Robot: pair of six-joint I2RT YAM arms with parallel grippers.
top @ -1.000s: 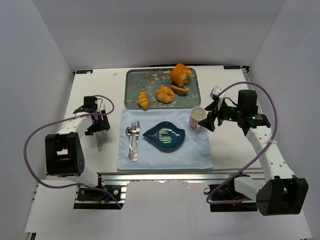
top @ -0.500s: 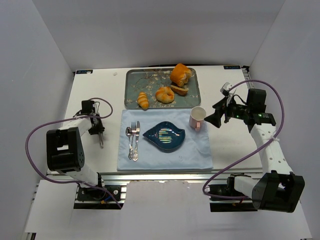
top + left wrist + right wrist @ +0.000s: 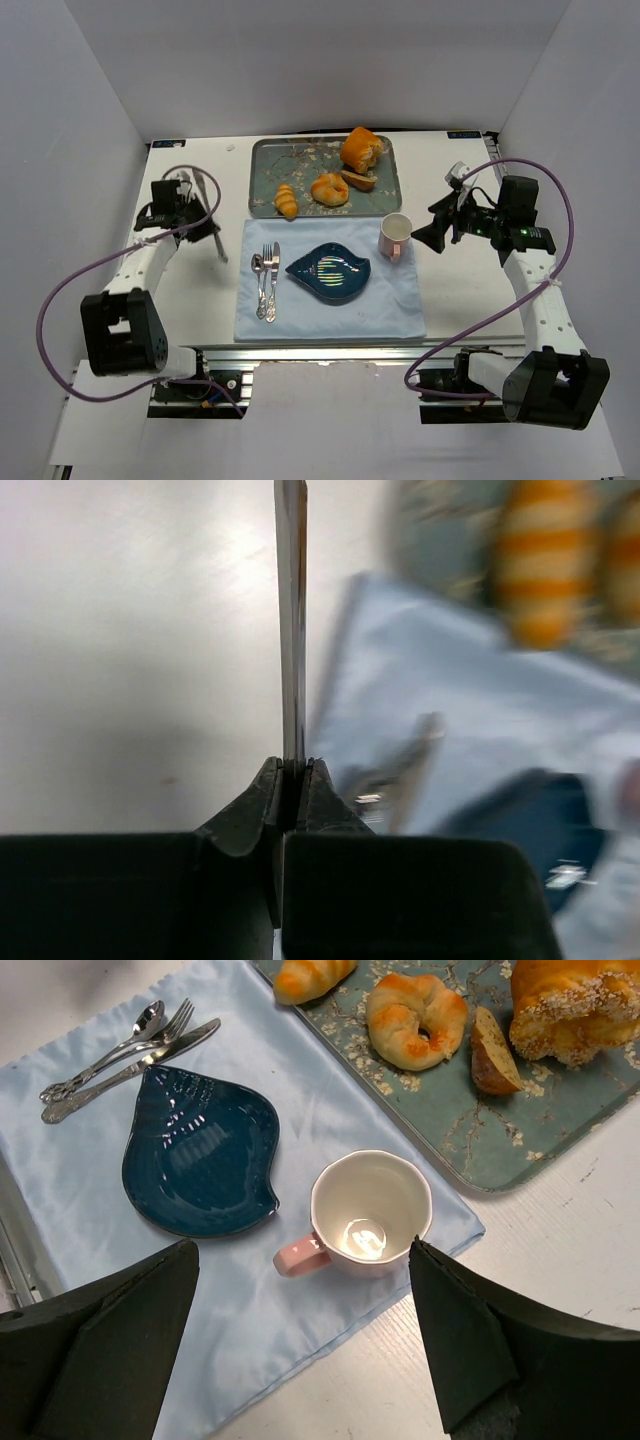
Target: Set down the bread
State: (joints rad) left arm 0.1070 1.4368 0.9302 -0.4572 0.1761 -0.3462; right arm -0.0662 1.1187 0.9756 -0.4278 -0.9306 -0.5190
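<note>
Thin metal strip (image 3: 291,620) in left claw (image 3: 292,775)

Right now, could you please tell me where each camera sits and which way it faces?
Top external: fixed above and behind the bases, looking down at the table; the left arm and right arm show whole.
Left wrist: on the left claw, shut on a thin metal utensil, facing along it toward the blue cloth; view blurred.
Right wrist: behind the open right claw, looking down on the pink cup, blue plate and bread.
Shared: right wrist and top views both show the tray, cup, plate and cutlery.
</note>
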